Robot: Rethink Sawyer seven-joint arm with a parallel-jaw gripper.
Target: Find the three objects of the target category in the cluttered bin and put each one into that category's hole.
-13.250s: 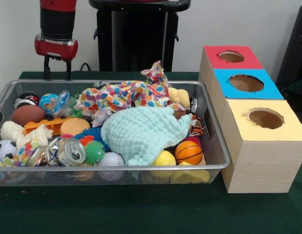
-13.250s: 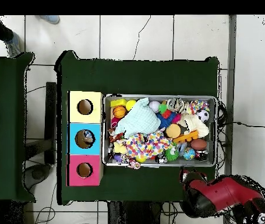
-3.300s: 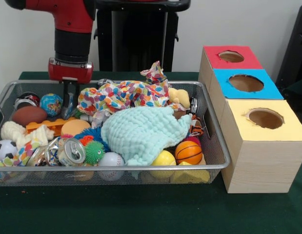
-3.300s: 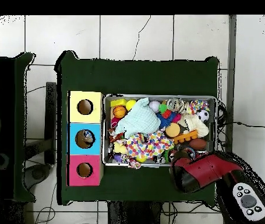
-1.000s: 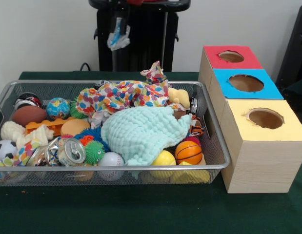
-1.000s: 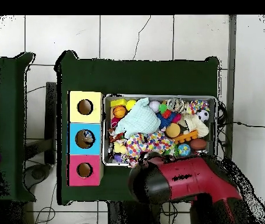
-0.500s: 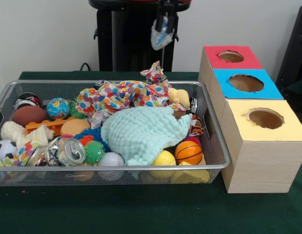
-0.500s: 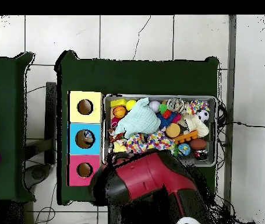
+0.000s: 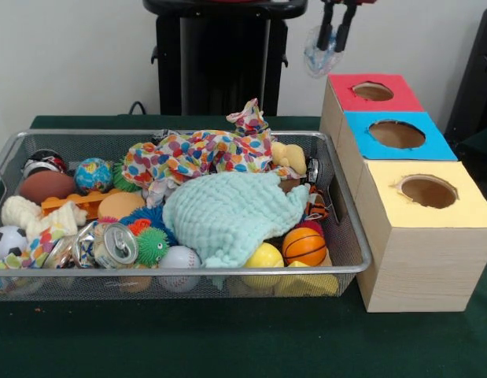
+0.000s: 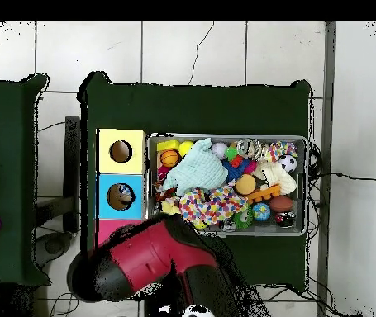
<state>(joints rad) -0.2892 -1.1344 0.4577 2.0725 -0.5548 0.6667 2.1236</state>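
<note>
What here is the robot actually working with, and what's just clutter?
Part of the job: the jaws, closed on a clear bottle; the red hole; the wire bin.

Just lying about: soda can, mint cloth, spotted cloth, mini basketball, globe ball, blue hole, yellow hole.

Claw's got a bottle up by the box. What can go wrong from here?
1. The claw holds the clear bottle by one end beside the red hole, not yet over it; an early release may land it wrong.
2. The dangling bottle could slip or catch a rim.
3. No other bottle shows in the bin; the mint cloth may hide one.
</note>
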